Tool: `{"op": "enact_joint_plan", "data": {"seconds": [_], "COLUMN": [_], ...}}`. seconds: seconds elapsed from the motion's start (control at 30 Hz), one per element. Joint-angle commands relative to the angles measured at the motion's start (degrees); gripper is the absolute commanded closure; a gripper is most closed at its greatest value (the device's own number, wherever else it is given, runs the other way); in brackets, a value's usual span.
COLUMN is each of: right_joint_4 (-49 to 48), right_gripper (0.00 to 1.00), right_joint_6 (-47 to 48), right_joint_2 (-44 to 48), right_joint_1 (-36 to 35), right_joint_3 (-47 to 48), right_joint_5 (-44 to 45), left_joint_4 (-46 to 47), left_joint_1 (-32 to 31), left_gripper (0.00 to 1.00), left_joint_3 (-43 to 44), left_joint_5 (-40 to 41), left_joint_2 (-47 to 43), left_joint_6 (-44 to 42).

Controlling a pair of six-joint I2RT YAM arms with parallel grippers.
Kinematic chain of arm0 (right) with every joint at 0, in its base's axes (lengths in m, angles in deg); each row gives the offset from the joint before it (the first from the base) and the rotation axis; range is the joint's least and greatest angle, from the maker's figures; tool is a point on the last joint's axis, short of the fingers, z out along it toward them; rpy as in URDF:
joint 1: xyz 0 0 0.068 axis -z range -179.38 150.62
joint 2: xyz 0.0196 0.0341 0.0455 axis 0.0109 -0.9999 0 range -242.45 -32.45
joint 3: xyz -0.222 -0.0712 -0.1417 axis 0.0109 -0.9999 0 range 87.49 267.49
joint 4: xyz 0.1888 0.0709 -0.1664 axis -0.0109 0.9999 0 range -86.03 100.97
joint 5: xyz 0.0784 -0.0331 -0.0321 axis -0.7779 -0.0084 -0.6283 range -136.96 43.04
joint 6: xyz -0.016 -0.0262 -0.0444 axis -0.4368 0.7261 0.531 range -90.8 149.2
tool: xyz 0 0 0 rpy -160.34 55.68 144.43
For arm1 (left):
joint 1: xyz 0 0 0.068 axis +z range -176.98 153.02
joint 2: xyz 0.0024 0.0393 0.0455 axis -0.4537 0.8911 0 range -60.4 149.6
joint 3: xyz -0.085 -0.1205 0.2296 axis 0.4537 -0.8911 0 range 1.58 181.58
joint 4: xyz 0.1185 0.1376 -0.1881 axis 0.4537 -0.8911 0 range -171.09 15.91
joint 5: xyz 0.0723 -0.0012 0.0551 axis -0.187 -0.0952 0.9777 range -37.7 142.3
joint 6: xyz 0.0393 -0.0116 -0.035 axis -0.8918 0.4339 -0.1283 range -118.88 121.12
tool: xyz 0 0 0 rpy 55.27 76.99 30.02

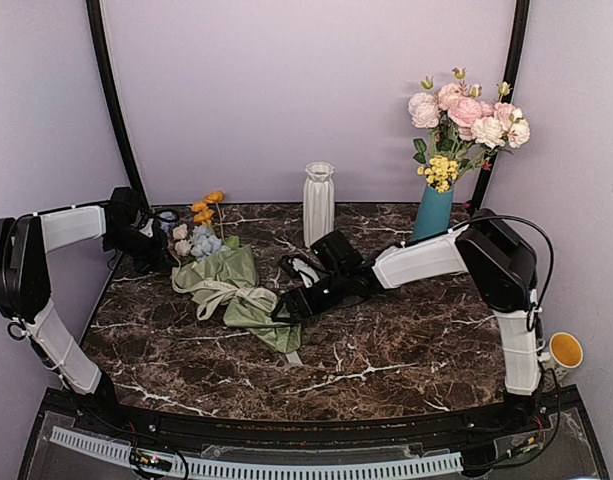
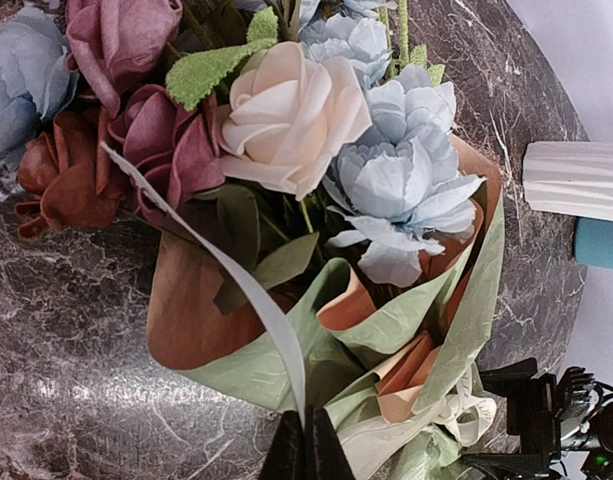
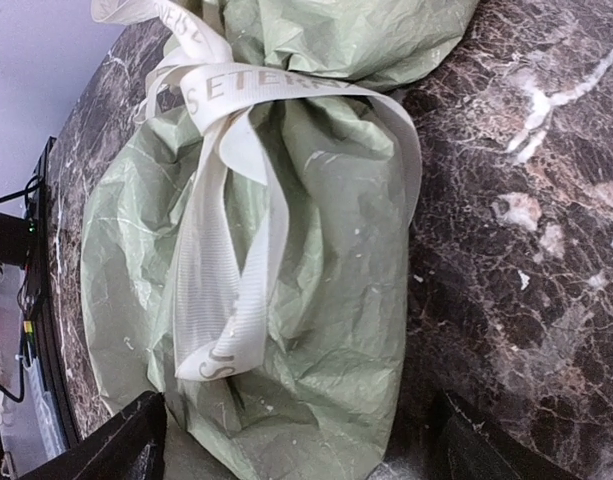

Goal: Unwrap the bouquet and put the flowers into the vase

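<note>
The bouquet (image 1: pixel 229 288) lies on its side on the marble table, its green-and-tan paper (image 2: pixel 286 340) still round the stems and its cream ribbon (image 3: pixel 226 270) still tied. The flowers (image 2: pixel 286 115), cream, pale blue, dusty pink and orange, point towards the back left. Close beside the blooms, my left gripper (image 1: pixel 162 241) is shut on a loose tail of the ribbon (image 2: pixel 248 285). My right gripper (image 3: pixel 306 455) stands open, one finger (image 3: pixel 116 450) on each side of the bouquet's wrapped stem end. The white ribbed vase (image 1: pixel 319 203) stands upright behind the bouquet, with nothing in it.
A teal vase (image 1: pixel 433 210) holding pink roses and yellow sprigs stands at the back right. A yellow cup (image 1: pixel 566 351) sits off the table's right edge. Black poles rise at both back corners against the lilac walls.
</note>
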Motion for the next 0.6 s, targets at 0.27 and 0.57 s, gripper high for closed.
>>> {"op": "enact_joint_plan", "data": {"seconds": [0.27,0.57], "right_joint_4": [8.83,3.86], "right_gripper": [0.43,0.98], "right_joint_6": [4.44,-0.81], "right_joint_2": [-5.51,-0.77], "right_joint_1": [-4.48,-4.01], "right_joint_3": [9.78,1.58], "right_joint_5": [6.06,11.64], "left_joint_4": [-0.77,-3.28], "left_joint_1": [-2.12,-0.59], "left_gripper": [1.00,1.00], "left_joint_3": [-1.49,4.52], "left_joint_5": [0.55,12.19], "left_joint_2": [-0.16,-2.24], "left_joint_6": [0.01,1.36]}}
